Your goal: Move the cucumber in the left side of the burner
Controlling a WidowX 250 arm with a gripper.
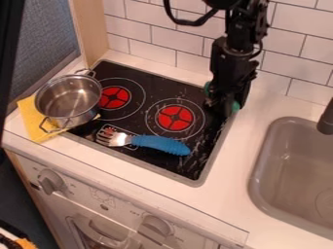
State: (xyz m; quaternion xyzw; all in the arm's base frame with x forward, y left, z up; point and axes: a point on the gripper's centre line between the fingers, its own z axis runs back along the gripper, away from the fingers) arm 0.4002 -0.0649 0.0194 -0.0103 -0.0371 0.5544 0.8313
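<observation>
Black jaws (pixel 222 107) hang low over the back right corner of a toy stove (pixel 146 158), with a green cucumber (pixel 208 88) right at them, its ends peeking out on either side of the dark metal. Whether the jaws are wide or closed on the cucumber, one cannot tell. The arm (pixel 232 58) drops in from the top edge, a black cable (pixel 193 22) looping beside it. Nearest the jaws, on the dark stovetop, sits the right burner (pixel 175 118), a red disc marked with a cross inside pale rings. In front of it lies a fork (pixel 161 143), its ridged blue handle toward the right and its metal tines toward the left. Farther left, the second burner (pixel 115 97) shows red beside a metal pot (pixel 68 101), which stands upright and open at the stove's left side, one loop handle to the back and one to the front. A yellow cloth (pixel 32 122) spreads under the pot and out onto the white desk (pixel 214 206). Right of the stove, a grey sink (pixel 292 170) is set into the desk, a dark faucet (pixel 325 119) leaning in from the edge. White tiles (pixel 166 47) line the wall behind, and two knobs (pixel 156 226) mark the front panel above an oven door (pixel 98 233).
</observation>
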